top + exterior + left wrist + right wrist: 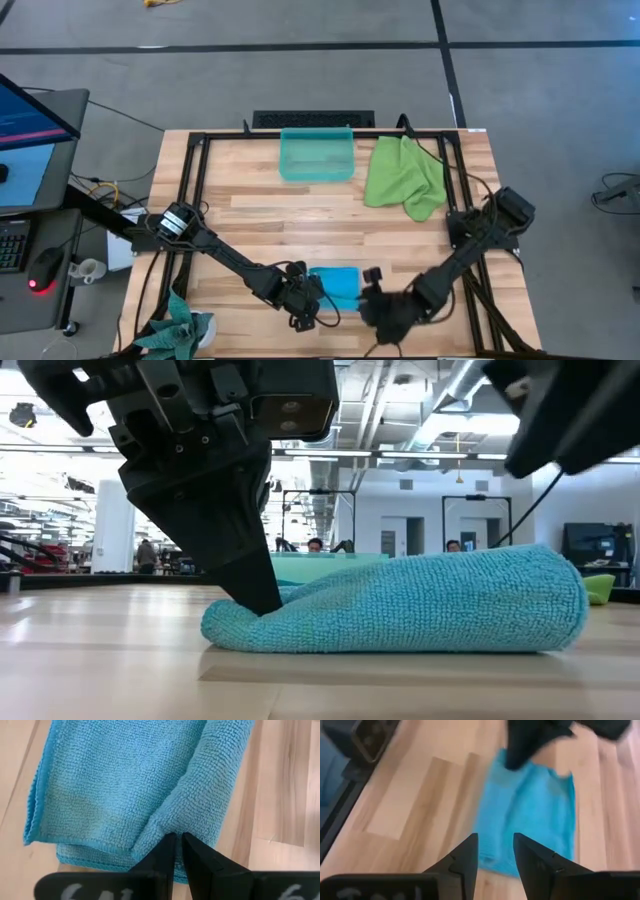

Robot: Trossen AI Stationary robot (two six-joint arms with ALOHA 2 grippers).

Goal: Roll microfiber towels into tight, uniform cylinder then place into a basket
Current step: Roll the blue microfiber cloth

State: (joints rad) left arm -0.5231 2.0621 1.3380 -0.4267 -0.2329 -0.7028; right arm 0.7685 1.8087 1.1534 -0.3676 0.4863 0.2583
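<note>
Near the bottom centre of the high view, the blue towel (338, 285) lies partly rolled on the table (260, 215), with the left gripper (310, 305) at its lower-left edge, fingers pressed together and pinching a fold of the cloth (175, 820). Just right of it, the right gripper (372, 290) hovers beside the towel with fingers spread and nothing between them (495, 852). Toward the upper centre sits the basket (316, 155), and the green towel (405, 178) lies crumpled to its right.
</note>
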